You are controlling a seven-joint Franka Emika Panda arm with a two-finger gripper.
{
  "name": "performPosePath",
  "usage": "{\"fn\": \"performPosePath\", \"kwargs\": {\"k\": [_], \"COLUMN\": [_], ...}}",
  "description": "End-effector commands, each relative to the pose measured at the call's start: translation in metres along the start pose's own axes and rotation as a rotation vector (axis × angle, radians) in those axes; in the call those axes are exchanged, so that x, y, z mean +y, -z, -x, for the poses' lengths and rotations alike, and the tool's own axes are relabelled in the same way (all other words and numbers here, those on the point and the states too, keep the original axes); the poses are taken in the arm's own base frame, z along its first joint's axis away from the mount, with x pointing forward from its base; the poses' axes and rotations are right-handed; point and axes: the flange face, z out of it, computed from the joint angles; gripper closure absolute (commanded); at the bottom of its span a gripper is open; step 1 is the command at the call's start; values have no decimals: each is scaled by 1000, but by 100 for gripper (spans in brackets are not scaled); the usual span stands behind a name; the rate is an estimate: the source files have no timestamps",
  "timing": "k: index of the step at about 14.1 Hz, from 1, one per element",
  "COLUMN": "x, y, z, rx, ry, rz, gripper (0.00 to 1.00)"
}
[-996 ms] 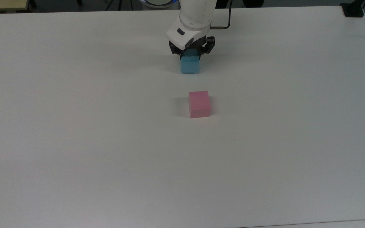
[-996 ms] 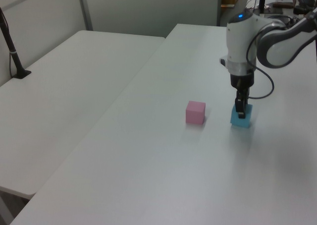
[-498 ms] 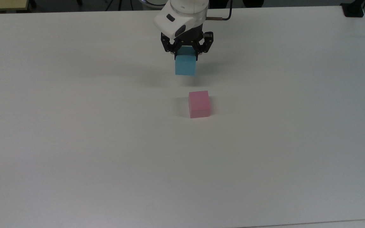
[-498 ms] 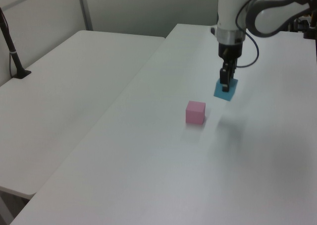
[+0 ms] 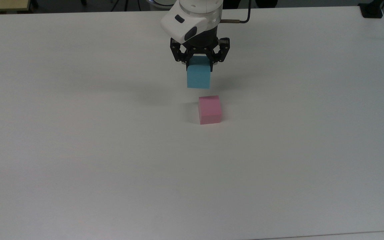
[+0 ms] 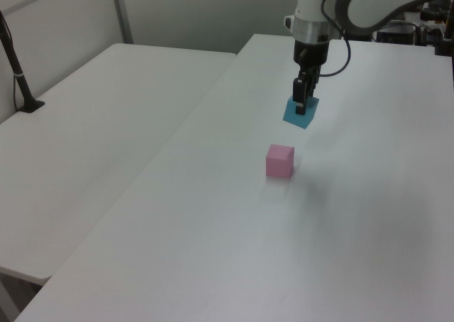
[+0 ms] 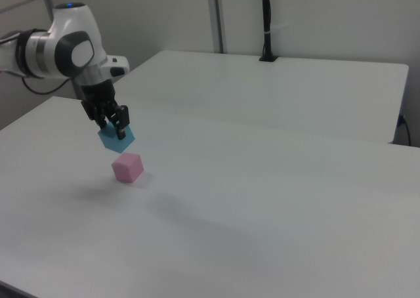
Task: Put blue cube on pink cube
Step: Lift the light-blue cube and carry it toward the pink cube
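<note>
Looking across the right view from its left, I saw the gripper (image 7: 113,125) clamped on the blue cube (image 7: 117,139), lifted clear of the white table (image 7: 275,199). Just below and beside it the pink cube (image 7: 127,167) sat alone, nothing between them.

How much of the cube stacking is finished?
Done: the gripper has picked up the blue cube, which hangs in the air above the table. In hand: it holds the blue cube near the pink cube, not yet over it. Left: line the blue cube up over the pink cube, lower it on top and let go. The pink cube's top is bare.
</note>
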Motion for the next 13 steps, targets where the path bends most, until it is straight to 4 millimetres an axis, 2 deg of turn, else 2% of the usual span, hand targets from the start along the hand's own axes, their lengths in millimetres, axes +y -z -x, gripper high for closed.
{"fn": "performPosePath", "kwargs": {"k": [1,4,6,9,11,13], "x": [8,11,12,-2,-6,-19], "y": [32,57,61,50,38,29], "z": [-15,-17,-17,-30,-33,-32], "rx": [-38,-45,-54,-60,-72,-80], "ry": [48,62,64,70,44,38], "rz": [11,38,57,50,50,50], "gripper": [45,45,44,44,44,44]}}
